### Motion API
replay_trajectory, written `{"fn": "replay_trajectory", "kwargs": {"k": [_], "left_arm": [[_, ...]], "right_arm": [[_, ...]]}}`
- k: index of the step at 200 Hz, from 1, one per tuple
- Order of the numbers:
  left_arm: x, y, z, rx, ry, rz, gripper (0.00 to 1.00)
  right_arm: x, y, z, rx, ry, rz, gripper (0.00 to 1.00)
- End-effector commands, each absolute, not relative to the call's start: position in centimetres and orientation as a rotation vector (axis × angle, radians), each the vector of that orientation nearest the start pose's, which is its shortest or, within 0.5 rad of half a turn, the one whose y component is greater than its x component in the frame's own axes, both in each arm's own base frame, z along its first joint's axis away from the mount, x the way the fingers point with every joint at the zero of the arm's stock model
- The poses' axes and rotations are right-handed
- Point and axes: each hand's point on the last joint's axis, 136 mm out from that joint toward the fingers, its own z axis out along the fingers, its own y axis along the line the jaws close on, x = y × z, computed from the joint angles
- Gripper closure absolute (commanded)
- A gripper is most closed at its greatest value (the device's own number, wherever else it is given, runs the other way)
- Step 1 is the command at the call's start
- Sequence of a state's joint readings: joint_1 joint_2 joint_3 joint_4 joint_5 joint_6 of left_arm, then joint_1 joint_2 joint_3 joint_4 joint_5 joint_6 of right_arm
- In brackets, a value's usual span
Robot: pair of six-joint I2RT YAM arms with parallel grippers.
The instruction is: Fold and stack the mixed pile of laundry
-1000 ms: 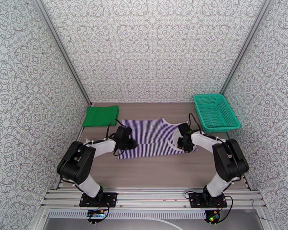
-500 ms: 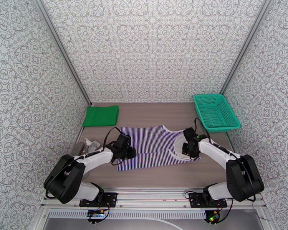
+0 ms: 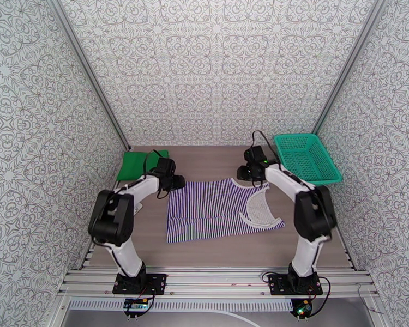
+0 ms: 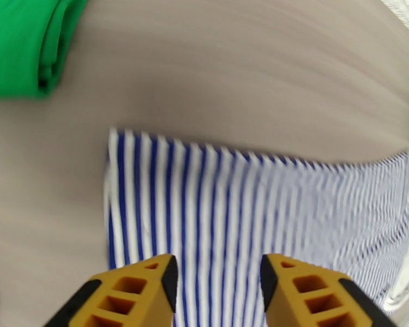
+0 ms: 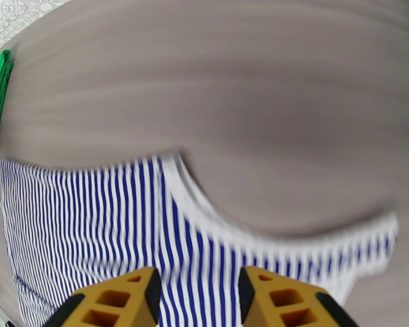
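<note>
Check left gripper (image 3: 175,183): fingers spread, pinching nothing, poised at far left corner of striped shirt (image 3: 221,211). Check right gripper (image 3: 246,174): likewise spread and empty, at far edge beside the white neckline trim. Locate shirt flat at mid-table, neckline toward the right. Locate green cloth (image 3: 136,164) folded at far left, apart from shirt.

Expect a failed lift if closing short of the hem: risks scraping table (image 3: 215,252) and catching no fabric. Avoid gripping trim alone: likely slips or stretches. Keep both lifts level, or risk a skewed, bunched fold. Mind green cloth just beside left gripper: risks snagging and unfolding it. Note blurred wrist views; confirm corner alignment before closing.
</note>
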State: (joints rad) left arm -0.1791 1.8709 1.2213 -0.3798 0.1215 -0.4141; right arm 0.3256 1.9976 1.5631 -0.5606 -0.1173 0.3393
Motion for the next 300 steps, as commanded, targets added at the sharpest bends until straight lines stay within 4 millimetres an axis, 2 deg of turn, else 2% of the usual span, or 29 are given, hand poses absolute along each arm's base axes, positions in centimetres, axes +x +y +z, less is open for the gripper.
{"fn": "replay_trajectory", "kwargs": {"k": [1, 18, 52, 106, 149, 221, 237, 275, 300], "left_arm": [[45.8, -8.6, 4.9, -0.281, 2.630, -0.306, 0.49], [46.4, -7.8, 4.4, -0.318, 2.630, -0.293, 0.49], [47.1, -6.8, 3.8, -0.346, 2.641, -0.261, 0.44], [48.1, -6.9, 3.0, -0.350, 2.652, -0.281, 0.43], [48.0, -7.0, 2.2, -0.353, 2.678, -0.266, 0.44], [48.7, -7.3, 2.0, -0.341, 2.681, -0.278, 0.64], [48.8, -7.3, 2.1, -0.332, 2.683, -0.274, 0.69], [48.8, -7.4, 2.3, -0.317, 2.685, -0.278, 0.72], [48.8, -7.4, 2.3, -0.314, 2.686, -0.282, 0.81]], "right_arm": [[49.2, 19.5, 8.7, -0.042, 2.635, 0.453, 0.56], [50.0, 19.8, 7.3, -0.006, 2.659, 0.458, 0.57], [51.1, 20.8, 6.1, 0.009, 2.680, 0.498, 0.59], [51.1, 21.9, 4.2, 0.013, 2.730, 0.512, 0.62], [51.0, 22.4, 3.0, 0.008, 2.759, 0.506, 0.63], [50.9, 23.0, 2.1, -0.006, 2.781, 0.508, 0.73], [51.0, 22.9, 2.4, -0.010, 2.777, 0.502, 0.75], [50.9, 22.8, 3.1, -0.025, 2.772, 0.498, 0.80], [50.9, 22.9, 3.6, -0.034, 2.763, 0.498, 0.86]]}}
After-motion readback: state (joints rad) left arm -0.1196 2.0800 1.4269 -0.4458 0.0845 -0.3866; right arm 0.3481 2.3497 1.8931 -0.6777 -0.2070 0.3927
